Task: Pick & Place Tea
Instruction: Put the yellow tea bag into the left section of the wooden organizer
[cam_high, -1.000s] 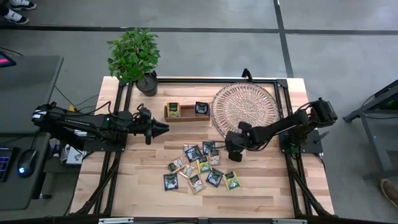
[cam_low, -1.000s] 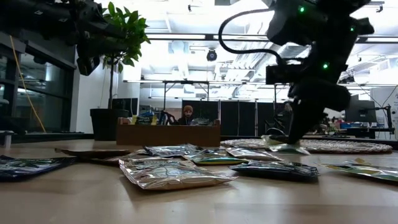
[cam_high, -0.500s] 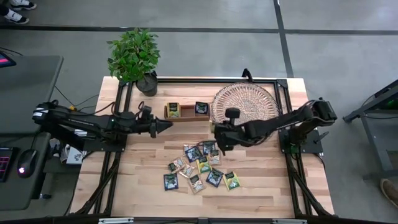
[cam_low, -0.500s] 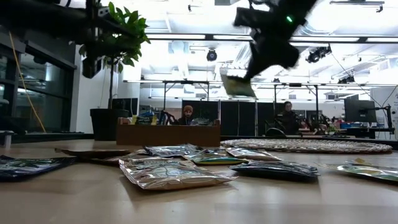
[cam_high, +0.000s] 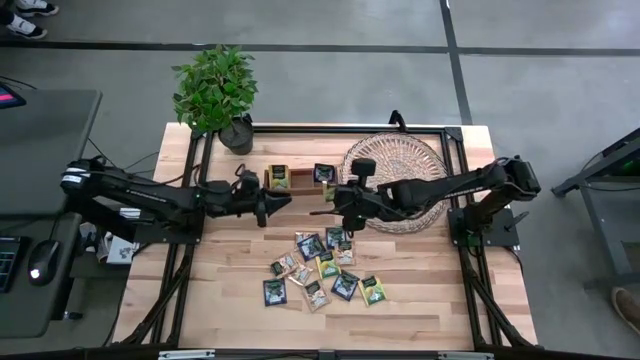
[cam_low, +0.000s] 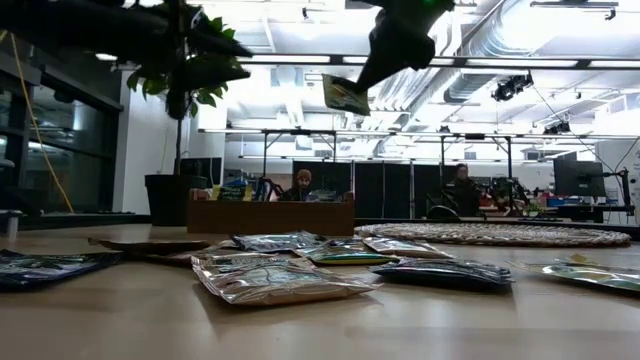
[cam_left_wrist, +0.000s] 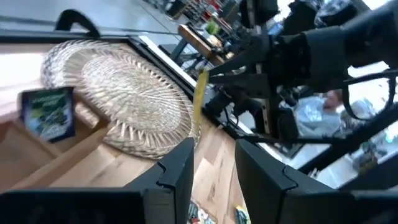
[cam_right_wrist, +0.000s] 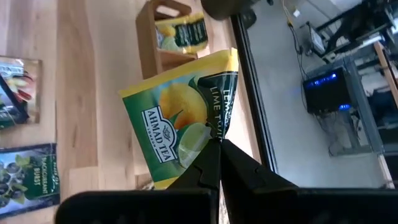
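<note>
A: Where's the tea right now?

B: One yellow-green lemon sachet (cam_right_wrist: 186, 124) is off the table, pinched by a corner between the pressed-together fingers of the right gripper (cam_high: 338, 196). In the high view it hangs at centre frame, just below the right end of the wooden box (cam_high: 298, 179). Most of the other sachets (cam_high: 322, 266) lie in a loose cluster below centre.

A: And the left gripper (cam_high: 283, 199)?

B: It points at the sachet from the left, close by, jaws partly spread and holding nothing. Looks to me like a handover is being set up.

A: How to do it well?

B: Keep the sachet edge-on to the left fingers (cam_left_wrist: 177, 177), as the left wrist view shows it. Close the left jaws on the free edge first, then release the right, so it doesn't drop onto the wicker tray (cam_high: 405, 155).
</note>
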